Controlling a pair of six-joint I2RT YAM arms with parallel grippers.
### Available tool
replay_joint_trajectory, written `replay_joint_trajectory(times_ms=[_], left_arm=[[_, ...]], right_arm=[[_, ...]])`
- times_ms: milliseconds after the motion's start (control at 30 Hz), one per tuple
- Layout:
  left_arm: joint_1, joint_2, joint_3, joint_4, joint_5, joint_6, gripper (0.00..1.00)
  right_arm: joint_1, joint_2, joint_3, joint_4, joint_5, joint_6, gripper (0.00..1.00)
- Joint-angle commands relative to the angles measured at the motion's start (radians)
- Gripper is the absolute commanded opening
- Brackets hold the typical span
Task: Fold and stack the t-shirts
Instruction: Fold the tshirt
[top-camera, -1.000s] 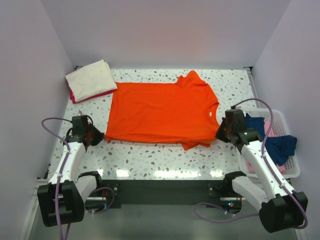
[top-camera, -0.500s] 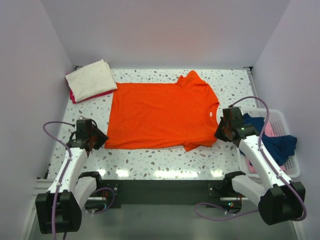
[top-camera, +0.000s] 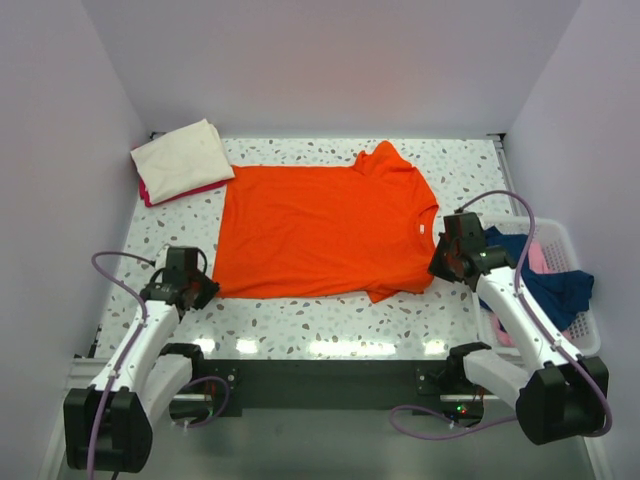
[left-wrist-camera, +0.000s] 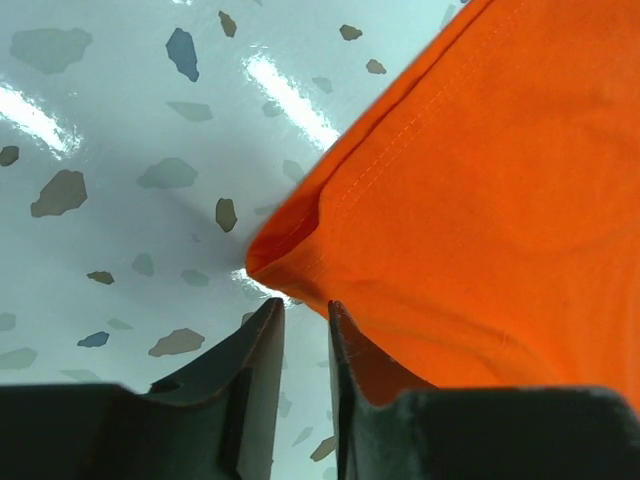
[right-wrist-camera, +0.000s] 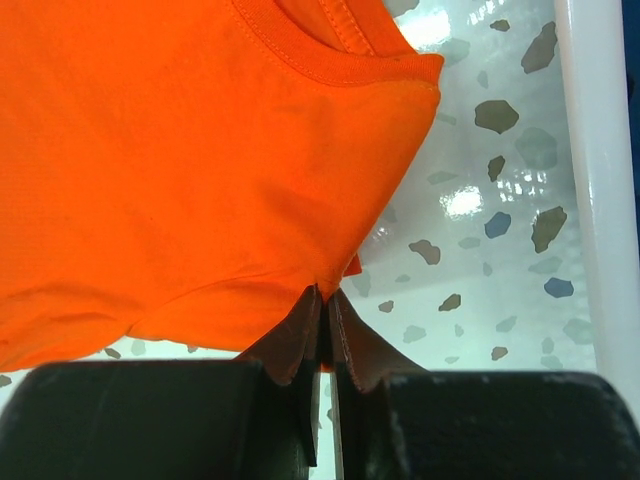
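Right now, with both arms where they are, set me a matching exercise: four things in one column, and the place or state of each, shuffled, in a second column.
Things:
1. orange t-shirt
2. cream t-shirt
3. navy blue t-shirt
4. right pincer

Place or state:
A. lying in the white basket at the right
B. shut on an edge of orange cloth
C. folded, at the far left corner of the table
D. spread flat in the middle of the table

Pairs: 1-D, 2-C, 3-A, 4-B.
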Motion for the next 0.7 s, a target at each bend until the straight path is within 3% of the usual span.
replay_joint_trajectory(times_ms=[0,233,433,667], left_arm=[[-0.017,-0.009,0.009,-0.030,-0.056,-0.044,0.26],[-0.031,0.020,0.004,-0.033,-0.100,-0.061,0.22],[-0.031,0.061,-0.013,-0.002,-0.128,-0.053,0.35],[-0.031,0.097,-0.033,0.056,-0.132,-0.026,0.38]], right_arm=[[-0.005,0.005,0.015,0.042,0.001,-0.026,0.08],[-0.004,0.012,-0.001,0.060,-0.017,-0.035,0.08],[-0.005,0.008,-0.004,0.061,-0.020,-0.038,0.09],[-0.004,0.009,-0.005,0.059,-0.023,-0.039,0.09]])
